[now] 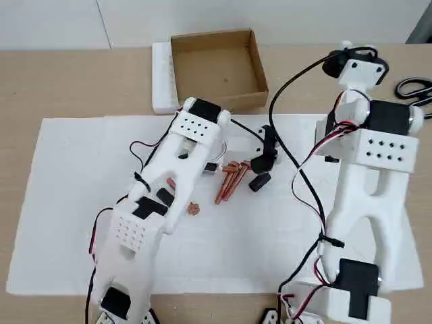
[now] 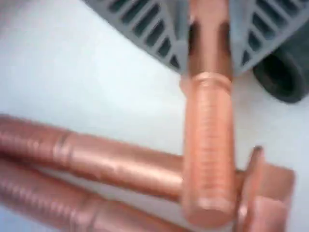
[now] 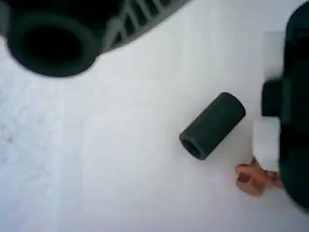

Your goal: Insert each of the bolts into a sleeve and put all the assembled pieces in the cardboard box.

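While left gripper [image 2: 207, 46] is clamped on one bolt [image 2: 207, 145] — its tip over the loose bolts [image 1: 229, 181] on the white sheet [image 1: 67, 202] — right gripper [image 1: 264, 156] grips a sleeve [image 3: 48, 43] well to the right of the pile. Second sleeve [image 3: 212, 125] lies flat beside the pile. Cardboard box [image 1: 177, 67] sits behind, scissors [image 1: 415, 88] far right.

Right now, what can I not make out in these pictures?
- Number of loose copper threaded bolts: high view, too small and overlapping.
- Head of the held copper bolt: left wrist view, cut off at the edge beyond the left end effector's grey ribbed fingers.
- Small copper piece: right wrist view, mostly behind a black part.
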